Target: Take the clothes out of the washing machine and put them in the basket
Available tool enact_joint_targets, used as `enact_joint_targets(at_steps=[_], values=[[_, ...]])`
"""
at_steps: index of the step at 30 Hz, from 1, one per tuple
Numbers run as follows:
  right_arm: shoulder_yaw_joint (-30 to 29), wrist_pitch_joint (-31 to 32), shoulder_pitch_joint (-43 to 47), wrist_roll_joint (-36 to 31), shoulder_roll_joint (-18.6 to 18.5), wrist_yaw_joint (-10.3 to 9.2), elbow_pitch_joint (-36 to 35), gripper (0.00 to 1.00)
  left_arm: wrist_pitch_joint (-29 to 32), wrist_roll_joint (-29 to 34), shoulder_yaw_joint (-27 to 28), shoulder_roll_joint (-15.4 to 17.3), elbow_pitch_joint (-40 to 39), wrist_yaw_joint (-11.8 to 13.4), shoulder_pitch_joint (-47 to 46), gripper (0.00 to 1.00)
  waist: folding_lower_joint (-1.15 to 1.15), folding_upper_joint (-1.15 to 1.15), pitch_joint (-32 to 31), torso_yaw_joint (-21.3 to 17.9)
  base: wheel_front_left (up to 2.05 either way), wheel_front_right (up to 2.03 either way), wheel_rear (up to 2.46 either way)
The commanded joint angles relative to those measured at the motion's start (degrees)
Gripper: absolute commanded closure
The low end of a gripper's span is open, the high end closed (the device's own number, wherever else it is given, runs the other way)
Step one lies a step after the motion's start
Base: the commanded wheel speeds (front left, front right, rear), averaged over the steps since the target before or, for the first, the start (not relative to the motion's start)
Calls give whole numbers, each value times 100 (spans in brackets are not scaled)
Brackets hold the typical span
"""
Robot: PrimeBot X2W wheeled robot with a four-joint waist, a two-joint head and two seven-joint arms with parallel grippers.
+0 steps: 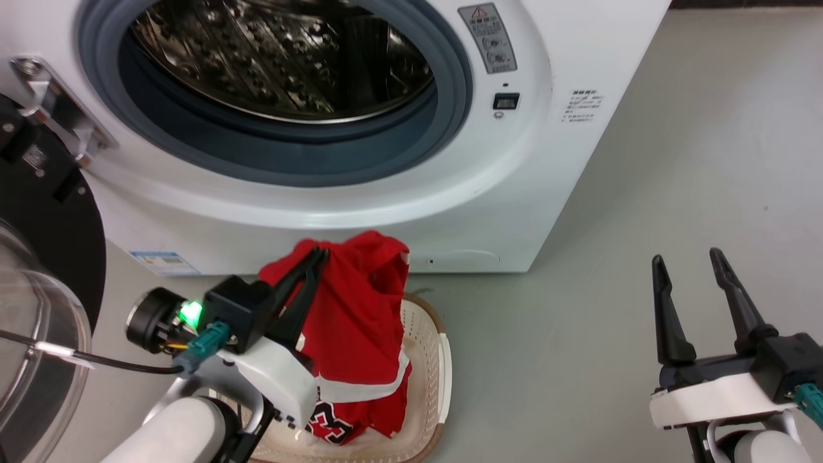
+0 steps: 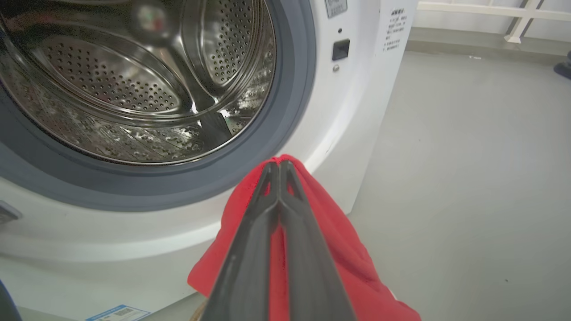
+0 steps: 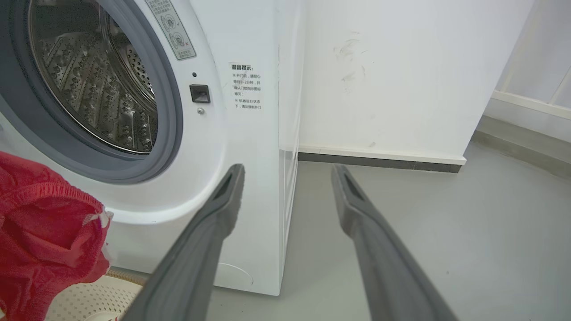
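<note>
My left gripper (image 1: pixel 318 252) is shut on a red garment (image 1: pixel 360 308) and holds it hanging above the cream basket (image 1: pixel 431 360), its white-trimmed lower part reaching down inside. In the left wrist view the closed fingers (image 2: pixel 279 166) pinch the red garment (image 2: pixel 339 249) in front of the washing machine (image 2: pixel 357 111). The washing machine (image 1: pixel 514 193) stands open, and the steel drum (image 1: pixel 283 58) shows no clothes. At the lower right my right gripper (image 1: pixel 691 260) is open with nothing in it, away from the basket. The right wrist view shows the red garment (image 3: pixel 40 240) above the basket (image 3: pixel 89 303).
The open black-rimmed glass door (image 1: pixel 38 308) of the machine stands at the far left, close to my left arm. Grey floor (image 1: pixel 643 308) stretches to the right of the machine. A white wall (image 3: pixel 401 80) and baseboard lie beyond it.
</note>
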Motion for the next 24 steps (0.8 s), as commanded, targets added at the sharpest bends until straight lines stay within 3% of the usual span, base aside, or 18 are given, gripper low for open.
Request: enact_joint_targets(at_steps=[1, 10, 24], values=[[-5, -14, -83, -26, 2, -4, -20, 0, -15, -1, -35, -1, 87, -51, 61, 100, 0, 0, 195, -9, 0, 0, 0], [-28, -14, -534, -3, 3, -4, -130, 0, -164, -129, -388, -344, 1794, -703, -264, 100, 0, 0, 1154, -166, 0, 0, 0], [-58, -14, -1285, 186, 4, -4, -321, 0, -303, -39, -842, -1367, 5182, -1655, -1711, 100, 0, 0, 2691, -493, 0, 0, 0]])
